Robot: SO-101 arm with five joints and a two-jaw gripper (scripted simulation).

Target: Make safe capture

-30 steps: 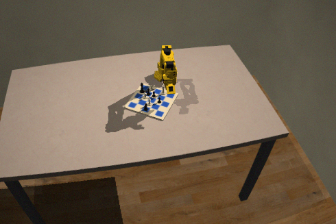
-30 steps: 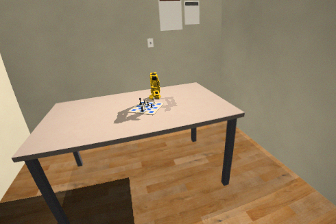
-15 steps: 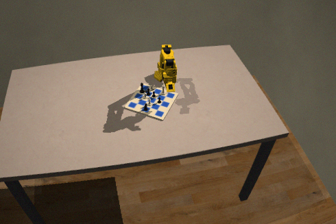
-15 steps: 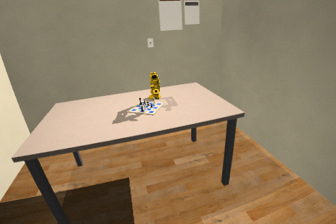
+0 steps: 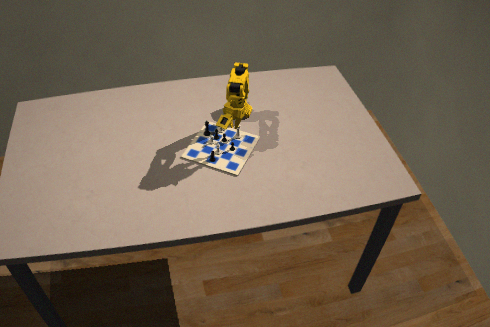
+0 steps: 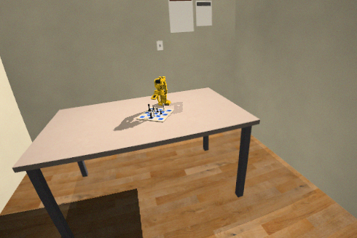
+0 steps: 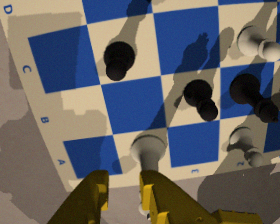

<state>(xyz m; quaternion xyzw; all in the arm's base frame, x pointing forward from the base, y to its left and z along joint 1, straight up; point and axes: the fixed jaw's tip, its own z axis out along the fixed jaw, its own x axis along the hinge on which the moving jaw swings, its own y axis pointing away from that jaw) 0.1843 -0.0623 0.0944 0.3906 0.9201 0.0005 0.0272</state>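
Observation:
The board (image 5: 236,172) (image 7: 11,45) shows its letters in the wrist view. My gripper (image 7: 125,186) is slightly open and empty, above the board's back edge. A tall white piece (image 7: 148,149) (image 5: 238,133) stands on a4; my right finger partly hides it in the wrist view. Black pawns stand on c4 (image 7: 119,57) (image 5: 232,146) and b3 (image 7: 198,95) (image 5: 224,138). A taller black piece (image 7: 246,90) (image 5: 216,134) stands on b2. White pawns stand on a2 (image 7: 241,137) and c2 (image 7: 251,41). Another black piece is cut off at the wrist view's right edge.
In the top view, a white piece (image 5: 218,150) and a black piece (image 5: 212,157) stand toward the board's front. A tall black piece (image 5: 207,129) stands at its back left corner. The arm (image 5: 237,91) (image 6: 162,90) rises behind the board on the table (image 5: 125,219).

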